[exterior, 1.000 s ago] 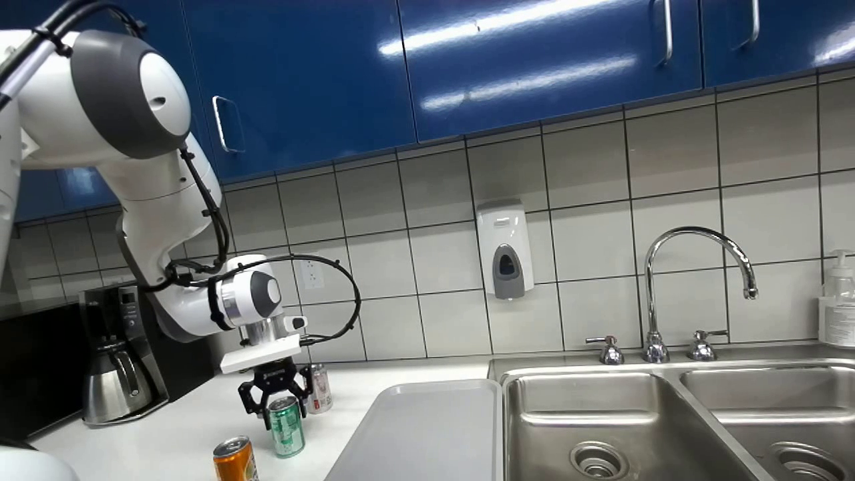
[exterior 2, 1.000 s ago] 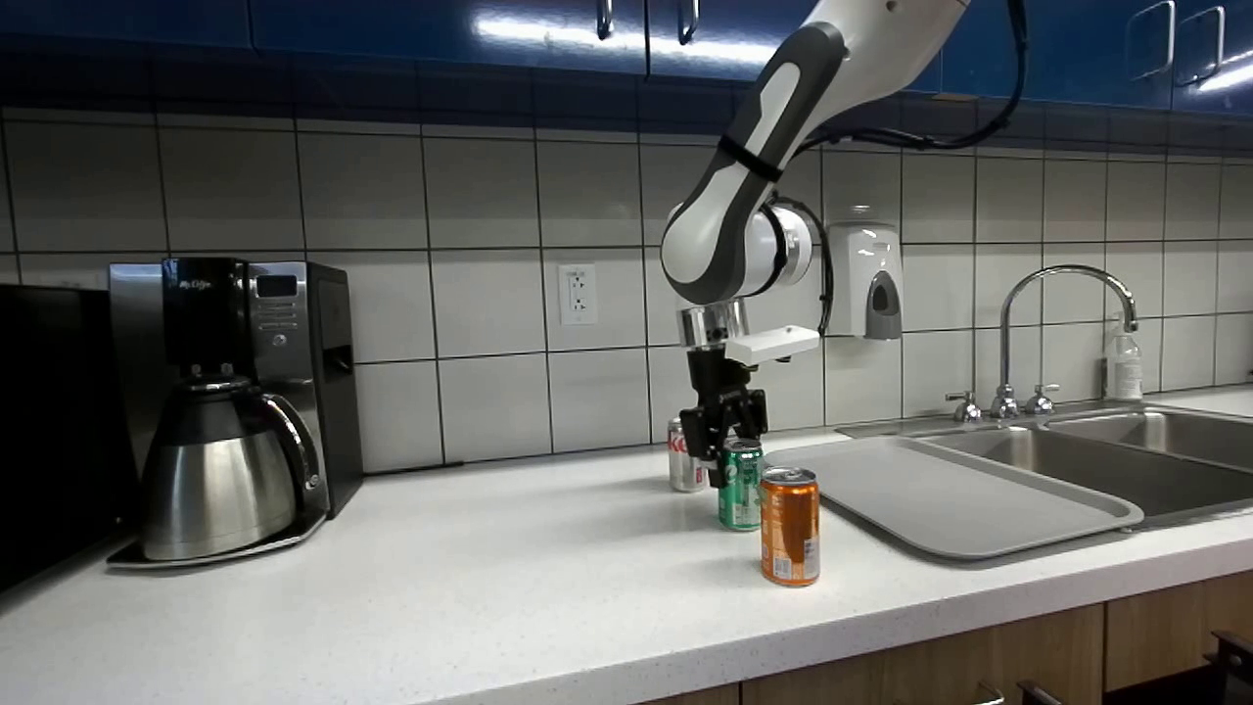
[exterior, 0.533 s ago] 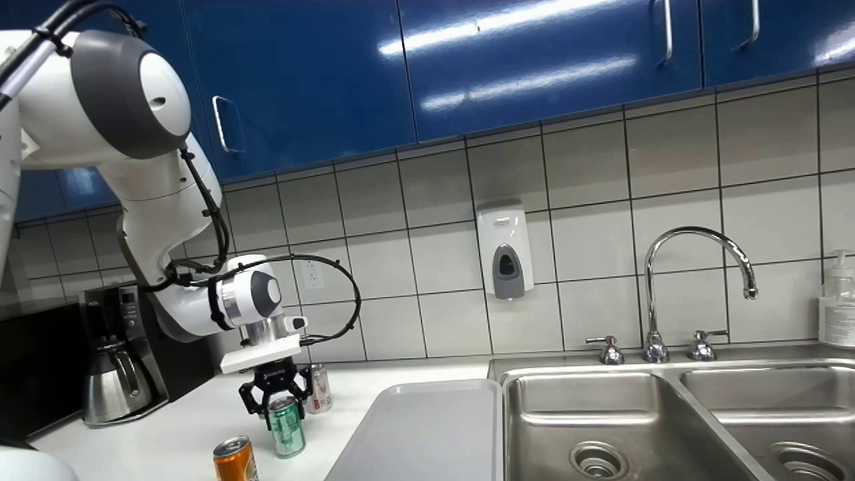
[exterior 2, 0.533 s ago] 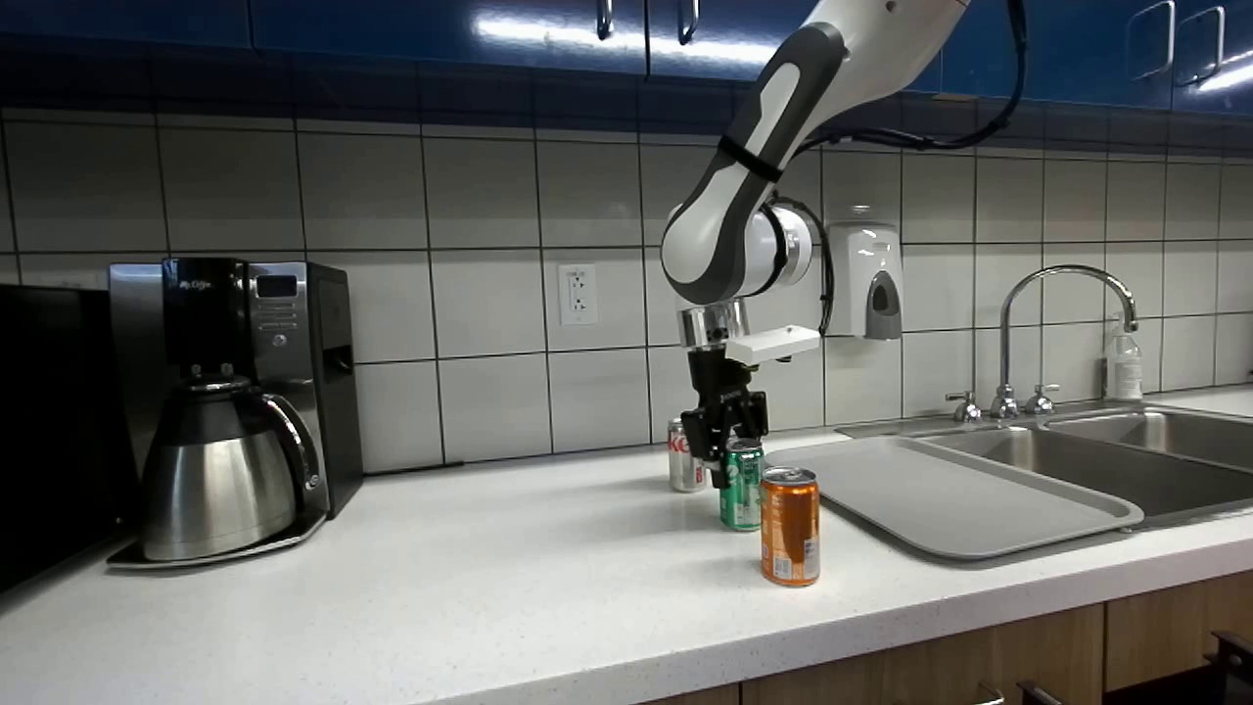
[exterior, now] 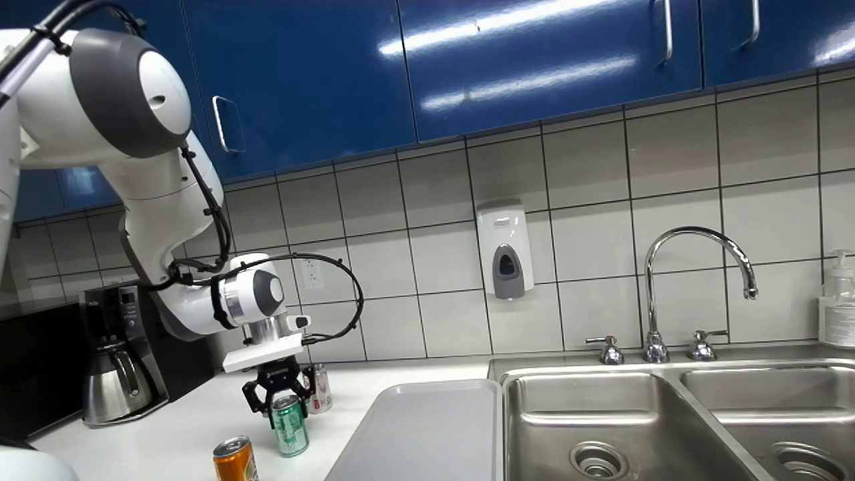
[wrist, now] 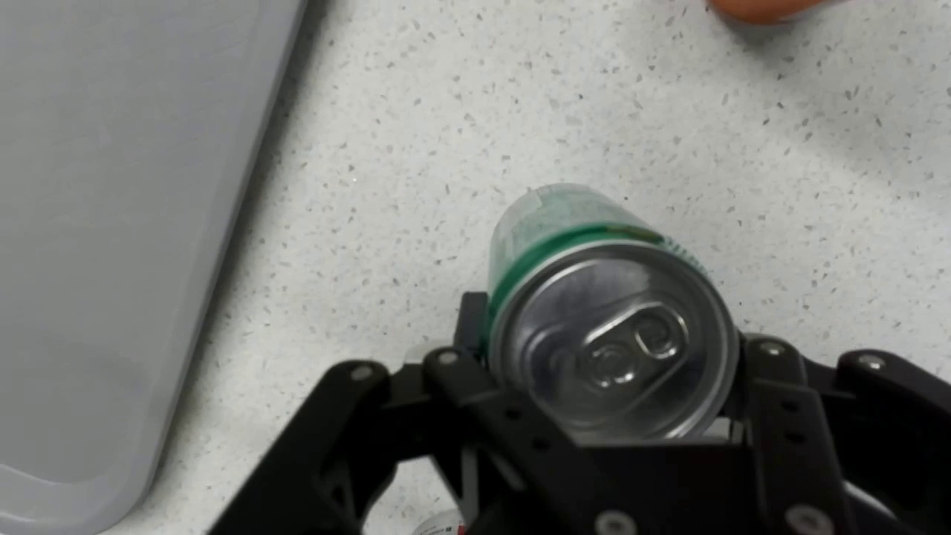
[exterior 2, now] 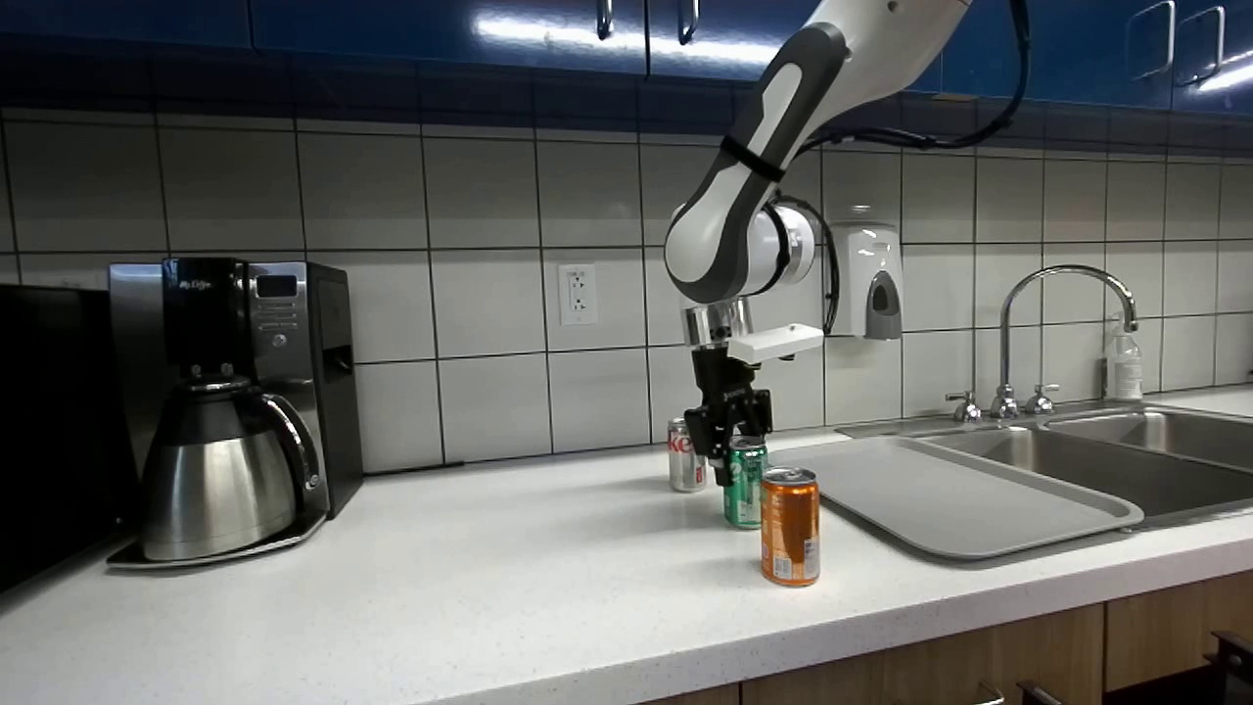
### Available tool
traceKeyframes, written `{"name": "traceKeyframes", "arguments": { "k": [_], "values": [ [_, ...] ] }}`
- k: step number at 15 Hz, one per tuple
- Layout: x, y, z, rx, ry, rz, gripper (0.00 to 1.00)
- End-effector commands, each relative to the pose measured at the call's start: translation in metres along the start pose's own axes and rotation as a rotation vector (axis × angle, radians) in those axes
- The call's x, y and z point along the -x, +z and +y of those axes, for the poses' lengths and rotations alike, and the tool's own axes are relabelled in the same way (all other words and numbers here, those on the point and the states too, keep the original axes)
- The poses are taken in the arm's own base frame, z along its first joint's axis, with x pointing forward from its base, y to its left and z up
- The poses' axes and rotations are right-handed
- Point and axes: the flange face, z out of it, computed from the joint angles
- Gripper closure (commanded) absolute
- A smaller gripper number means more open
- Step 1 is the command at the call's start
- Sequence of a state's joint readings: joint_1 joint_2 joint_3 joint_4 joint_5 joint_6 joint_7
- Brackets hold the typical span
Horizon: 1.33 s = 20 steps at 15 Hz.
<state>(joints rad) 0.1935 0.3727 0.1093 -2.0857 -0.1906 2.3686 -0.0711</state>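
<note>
A green soda can stands upright between my gripper's fingers in both exterior views; it also shows there. My gripper, pointing down, is shut on the upper part of the green can. In the wrist view the gripper has a finger against each side of the green can, with the lid and pull tab in view. I cannot tell whether the can's base touches the counter. An orange can stands in front of it. A silver can stands behind, near the wall.
A grey tray lies beside the cans, next to the steel sink with its faucet. A coffee maker stands at the counter's far end. A soap dispenser hangs on the tiled wall, below blue cabinets.
My gripper and the green can have shifted together slightly to the right in both exterior views, with the can a touch higher in the picture. The other cans and the tray have not moved.
</note>
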Motion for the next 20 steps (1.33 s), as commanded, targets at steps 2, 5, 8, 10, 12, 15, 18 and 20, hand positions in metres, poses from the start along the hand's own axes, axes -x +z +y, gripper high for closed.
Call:
{"name": "traceKeyframes", "arguments": {
  "k": [2, 5, 8, 10, 12, 15, 18, 20],
  "values": [
    [0.002, -0.022, 0.009, 0.031, 0.047, 0.018, 0.62],
    [0.002, -0.027, 0.015, 0.040, 0.078, 0.028, 0.62],
    [0.005, -0.031, 0.027, 0.054, 0.129, 0.033, 0.62],
    [0.008, -0.033, 0.036, 0.064, 0.163, 0.034, 0.62],
    [0.010, -0.035, 0.045, 0.077, 0.199, 0.034, 0.62],
    [0.014, -0.035, 0.059, 0.098, 0.249, 0.031, 0.62],
    [0.018, -0.034, 0.073, 0.119, 0.301, 0.026, 0.62],
    [0.021, -0.032, 0.083, 0.131, 0.336, 0.020, 0.62]
  ]
}}
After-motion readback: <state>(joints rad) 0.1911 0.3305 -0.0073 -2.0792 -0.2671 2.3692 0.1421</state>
